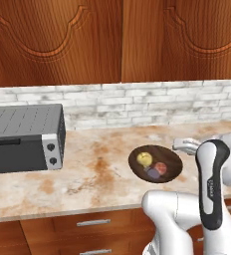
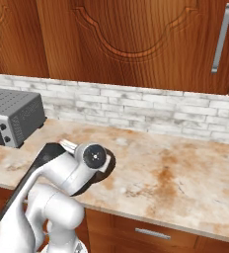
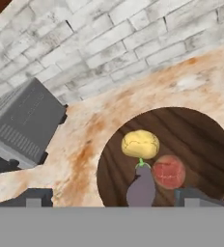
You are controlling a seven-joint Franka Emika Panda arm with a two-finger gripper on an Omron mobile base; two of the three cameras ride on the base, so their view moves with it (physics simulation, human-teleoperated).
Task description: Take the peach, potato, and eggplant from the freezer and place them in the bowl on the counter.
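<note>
Lower centre of the hand view: bowl (image 3: pixel 201 135) on counter (image 3: pixel 85 154) holding potato (image 3: pixel 140 144), peach (image 3: pixel 168 171), eggplant (image 3: pixel 141 189); jaws wide apart, gripping nothing.

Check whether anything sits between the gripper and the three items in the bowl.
Nothing visible does. The open gripper hangs tilted towards the dark brown round bowl, where the pale-yellow potato, reddish-orange peach and dark purple eggplant lie uncovered.

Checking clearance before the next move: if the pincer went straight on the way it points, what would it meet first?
Probably the eggplant in the bowl, between the open pincer's tips; depth is unclear.
</note>
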